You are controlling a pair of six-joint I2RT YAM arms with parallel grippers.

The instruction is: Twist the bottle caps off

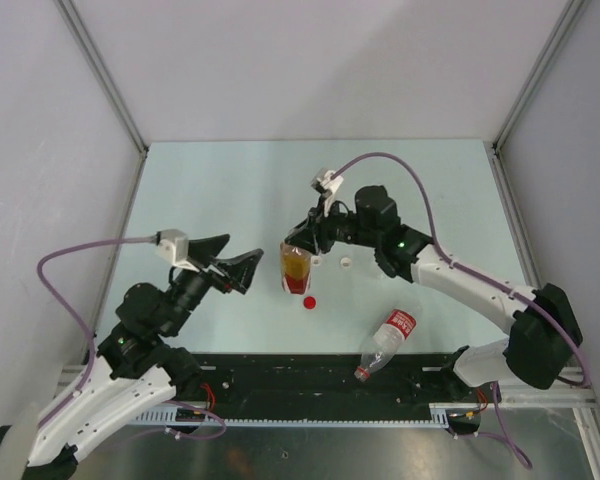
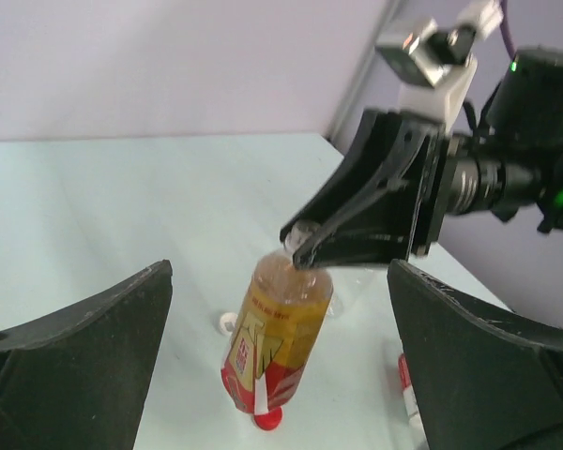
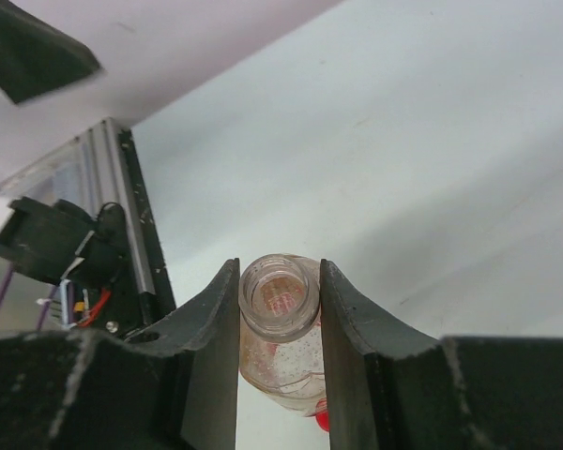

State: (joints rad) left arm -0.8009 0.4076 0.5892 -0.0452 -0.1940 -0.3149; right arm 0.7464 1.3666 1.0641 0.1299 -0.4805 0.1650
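The short amber-filled bottle point(image 1: 295, 270) with a red-yellow label is held tilted above the table, a loose red cap point(image 1: 309, 301) lying below. My right gripper point(image 1: 294, 243) is shut on the bottle's neck point(image 3: 280, 298), and the bottle's mouth is bare and open. In the left wrist view the same bottle point(image 2: 277, 337) sits between my left gripper's wide-open fingers, untouched, with the red cap point(image 2: 268, 419) below its foot. The left gripper point(image 1: 244, 251) hangs just left of the bottle. A white cap point(image 1: 346, 263) lies to the bottle's right.
A clear bottle with a red-white label point(image 1: 388, 341) lies on its side near the front edge, right of centre. Another white cap point(image 2: 227, 322) lies farther to the amber bottle's right. A black rail point(image 1: 310, 380) runs along the near edge.
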